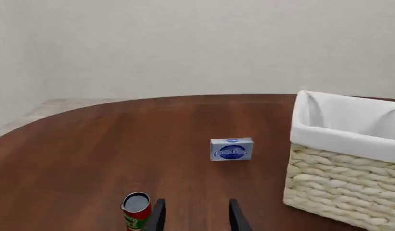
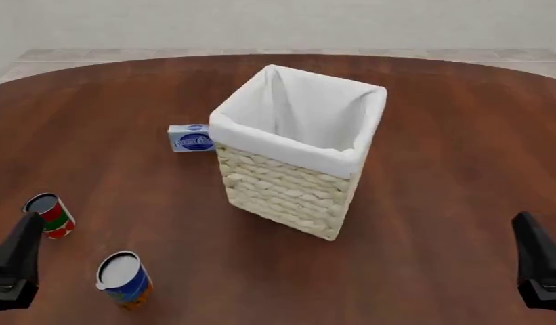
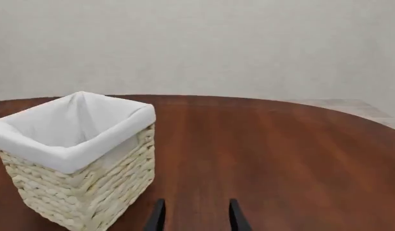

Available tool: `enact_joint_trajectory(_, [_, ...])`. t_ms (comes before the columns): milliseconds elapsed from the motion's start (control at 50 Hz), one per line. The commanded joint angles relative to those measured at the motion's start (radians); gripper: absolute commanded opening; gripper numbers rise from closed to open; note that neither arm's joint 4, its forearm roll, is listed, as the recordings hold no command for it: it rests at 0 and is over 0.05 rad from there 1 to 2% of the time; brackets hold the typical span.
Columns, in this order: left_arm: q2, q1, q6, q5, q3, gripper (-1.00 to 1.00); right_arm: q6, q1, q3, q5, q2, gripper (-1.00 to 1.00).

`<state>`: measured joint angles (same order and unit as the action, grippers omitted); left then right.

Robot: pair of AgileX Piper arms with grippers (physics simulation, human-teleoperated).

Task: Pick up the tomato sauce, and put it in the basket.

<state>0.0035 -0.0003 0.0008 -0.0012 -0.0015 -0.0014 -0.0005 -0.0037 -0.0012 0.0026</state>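
Both arms sit low at the near edge of the table [image 2: 458, 135], each showing only a dark tip in the front view. The left claw [image 1: 196, 216] is released, its two dark fingers spread with bare wood between them, and the right claw [image 3: 196, 215] is likewise released over bare wood, holding nothing. Nearest stands one larger blue-and-orange can [image 2: 125, 279], upright with a pale top, its writing too small to read. Just beyond it, close beside the left arm's tip, stands the one tomato sauce [image 2: 50, 214], upright on the table at the near left, red with a green band and a grey top; in the left wrist view it stands just outside one finger, not between them. Mid-table stands one basket [image 2: 287, 189], cream wicker with a white liner. Beside its far left corner lies one small blue-and-white box [image 2: 191, 138]; its oval logo is illegible.
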Motion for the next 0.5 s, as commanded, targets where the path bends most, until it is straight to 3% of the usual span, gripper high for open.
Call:
enact_joint_trajectory(20, [0.013,0.003,-0.001,-0.009,-0.002,1.00,0.000,0.002,0.000,-0.002,0.006,1.00])
enact_joint_trajectory(340, [0.027,0.024,-0.016,-0.014,-0.008,1.00,-0.011,0.009,0.001,0.000,0.004,1.00])
enact_joint_trajectory(500, [0.075,0.027,-0.019,0.013,-0.089,1.00,-0.017,0.010,0.002,0.000,0.003,1.00])
